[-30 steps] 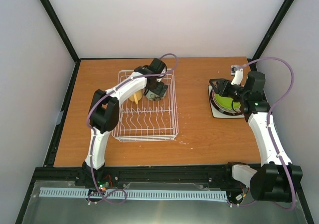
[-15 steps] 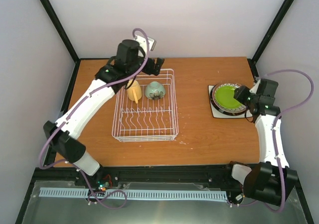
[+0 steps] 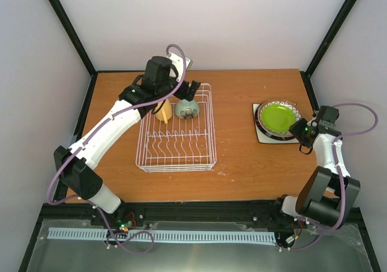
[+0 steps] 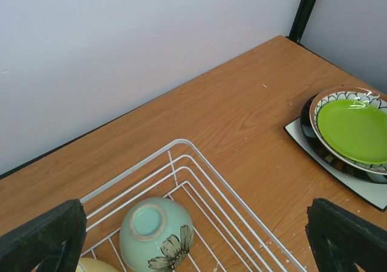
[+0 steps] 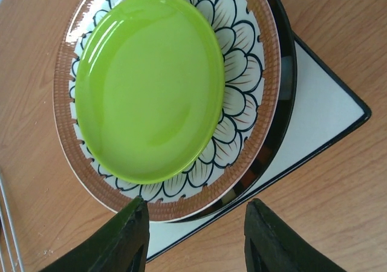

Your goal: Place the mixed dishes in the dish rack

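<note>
The left gripper (image 3: 188, 90) is hovering over the far end of the dish rack (image 3: 178, 148), its jaws spread wide and holding nothing. Inside that far end the pale mint bowl (image 4: 156, 236) is sitting upside down, with the yellow cup (image 3: 162, 110) just beside it, nearer the rack's left side. Well to the right of the rack, on the desk (image 3: 236, 157), the small lime-green plate (image 5: 148, 84) is lying on the petal-patterned red-rimmed plate (image 5: 242, 72). That plate is resting on the black plate (image 5: 284, 78) and the square white plate (image 5: 320, 115). The right gripper (image 5: 196, 239) is hanging over the stack's edge on the side away from the rack, jaws parted and gripping nothing.
</note>
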Robot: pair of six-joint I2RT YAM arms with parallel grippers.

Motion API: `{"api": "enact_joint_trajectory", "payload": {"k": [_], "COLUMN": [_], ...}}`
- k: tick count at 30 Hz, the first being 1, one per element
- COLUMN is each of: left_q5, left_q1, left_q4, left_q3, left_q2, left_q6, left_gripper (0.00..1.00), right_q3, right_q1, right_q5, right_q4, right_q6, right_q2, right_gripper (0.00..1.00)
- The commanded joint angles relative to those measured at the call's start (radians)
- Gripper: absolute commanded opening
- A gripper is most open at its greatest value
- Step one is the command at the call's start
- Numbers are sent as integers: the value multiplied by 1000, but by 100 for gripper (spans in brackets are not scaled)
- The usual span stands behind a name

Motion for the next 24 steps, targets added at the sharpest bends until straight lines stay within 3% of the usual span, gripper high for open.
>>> {"api": "enact_joint_trajectory", "payload": {"k": [1,24], "left_q5": [-4,-20], "left_q1": [-6,14], "left_q4": [20,34], "left_q3": [-13,-31], "left_q2": [-42,-17], "left_q6": [13,7], "left_gripper": [100,100], "right_q3": [24,15], "right_q1": [-7,-8], "right_q5": [-29,-11], "right_q4": [45,224], "right_q6": [20,67], "right_q2": [55,222], "right_gripper": [42,41]}}
